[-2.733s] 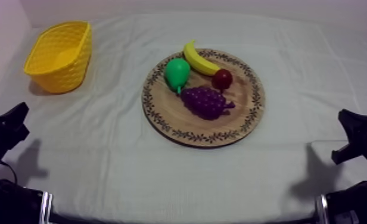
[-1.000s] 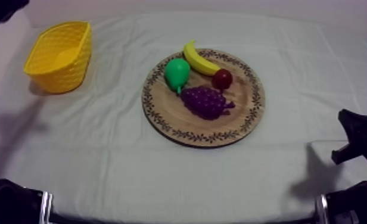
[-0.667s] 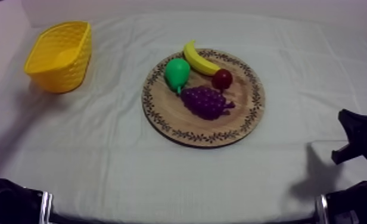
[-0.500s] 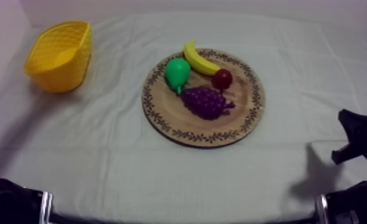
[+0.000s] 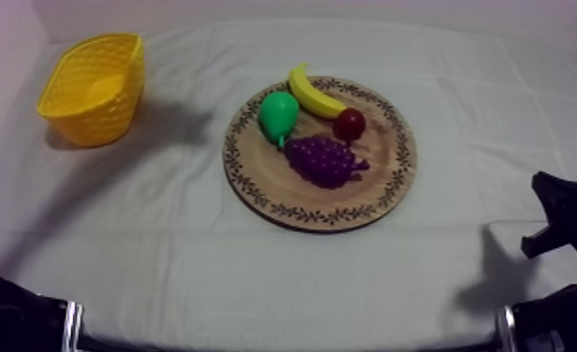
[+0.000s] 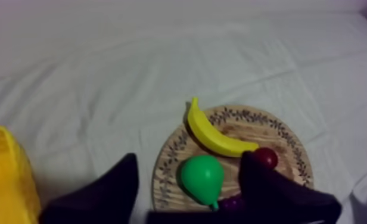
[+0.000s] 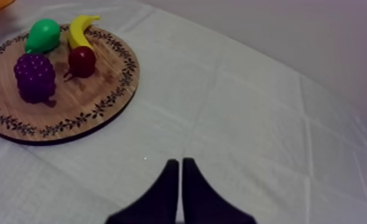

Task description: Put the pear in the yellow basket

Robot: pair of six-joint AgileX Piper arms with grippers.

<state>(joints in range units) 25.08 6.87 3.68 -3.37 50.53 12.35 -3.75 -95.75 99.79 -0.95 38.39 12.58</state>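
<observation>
We look down on a tabletop [image 5: 461,84] under a grey-white cloth. A round wooden board [image 5: 386,183] with a patterned rim lies near the middle. The green pear [image 5: 278,114] lies on the board, close to the rim on the side towards the basket, with its narrow stalk end pointing at the grapes [image 5: 323,159]. The banana [image 5: 313,94] lies just beside the pear, along the far rim. A small red fruit [image 5: 350,123] sits between the banana and the grapes. The yellow basket [image 5: 91,89] stands at the far left of the tabletop, well apart from the board.

Our left gripper [image 6: 187,159] is spread. Its two black fingers stand wide apart and hold nothing. In our left wrist view it hangs above the tabletop, facing the board. The pear shows beyond the gap between the fingers, and neither finger touches it. The basket is off to one side of this gripper.

Our right gripper [image 7: 180,162] is pressed together, its fingers lying as a narrow wedge with nothing in them. It rests low at the right side of the tabletop, over bare cloth and well apart from the board.
</observation>
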